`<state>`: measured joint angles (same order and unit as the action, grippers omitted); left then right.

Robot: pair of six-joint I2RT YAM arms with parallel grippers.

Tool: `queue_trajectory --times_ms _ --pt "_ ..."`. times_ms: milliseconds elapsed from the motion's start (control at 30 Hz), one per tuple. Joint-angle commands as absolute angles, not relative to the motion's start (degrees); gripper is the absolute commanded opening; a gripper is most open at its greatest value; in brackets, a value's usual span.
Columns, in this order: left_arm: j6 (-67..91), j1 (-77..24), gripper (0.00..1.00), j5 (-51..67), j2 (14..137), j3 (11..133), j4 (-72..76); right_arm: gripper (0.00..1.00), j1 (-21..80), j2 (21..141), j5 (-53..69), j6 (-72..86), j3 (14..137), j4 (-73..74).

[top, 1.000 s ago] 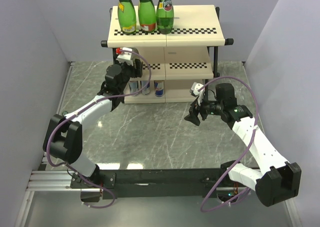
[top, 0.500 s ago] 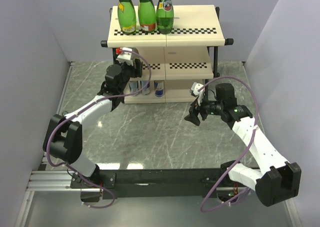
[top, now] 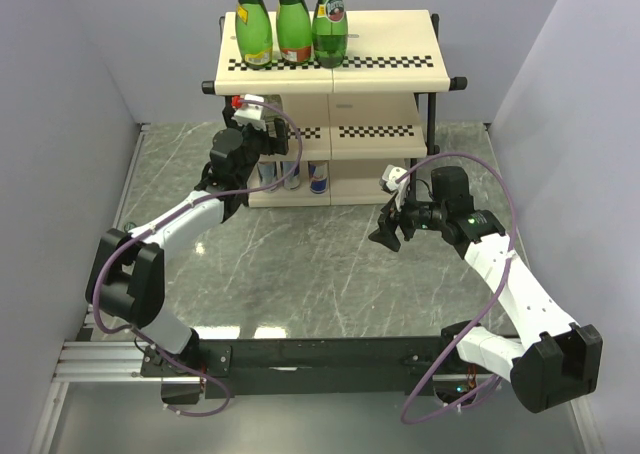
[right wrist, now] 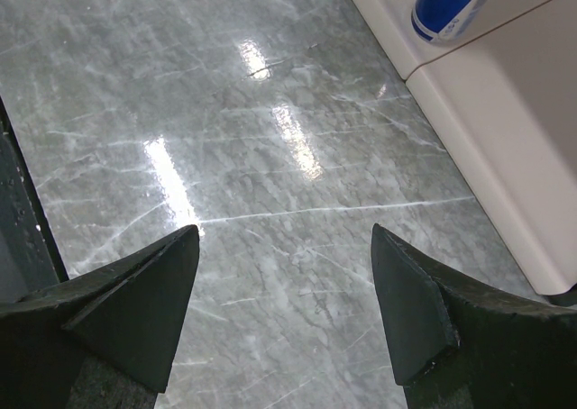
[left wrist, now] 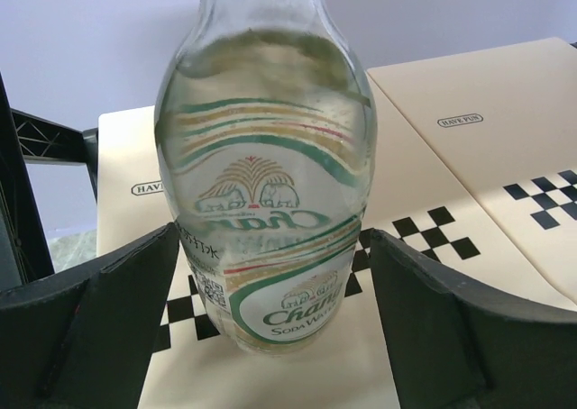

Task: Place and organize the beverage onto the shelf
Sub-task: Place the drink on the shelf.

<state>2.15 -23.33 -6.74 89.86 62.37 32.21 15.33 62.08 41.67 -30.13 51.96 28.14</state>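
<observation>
The grey marble-patterned table fills the middle of the top view, with pale walls on both sides. At the upper centre stands the shelf, three cream boards, the upper two with black-and-white checkered front strips, on a black tube frame.

The left arm runs from the lower left of the frame up to the left end of the shelf's middle tier. The right arm bends in from the lower right and ends over bare table, just in front of the shelf's right half.

Three green bottles stand upright in a close row on the left half of the top board. A few cans stand on the left half of the lowest tier. One blue-and-silver can also shows at the top right of the right wrist view.

In the left wrist view a clear glass bottle with a green, gold and red soda-water label stands upright on a cream board, right at its checkered strip, and fills the centre of the frame. The left gripper has one dark finger on each side of this bottle, spread apart. A sliver of board shows between the glass and the finger on the right of the frame. On the left the fingertip meets the bottle's outline, and I cannot tell whether it touches.

The right gripper hangs over the table with its fingers wide apart and only marble between them.
</observation>
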Motion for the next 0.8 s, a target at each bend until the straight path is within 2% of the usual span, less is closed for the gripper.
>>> queue_trajectory --times_ms 0,200,767 --pt "3.0 -22.9 0.92 -7.4 87.3 65.8 38.1 0.83 14.8 62.1 42.5 -31.0 53.3 27.6" --pt "3.5 -22.9 1.00 -7.0 85.9 64.8 38.3 0.83 14.8 62.1 42.5 -30.9 53.3 27.6" --pt "5.7 -22.9 0.99 -3.5 77.6 58.3 34.7 0.83 14.8 62.1 42.5 -31.0 53.3 27.6"
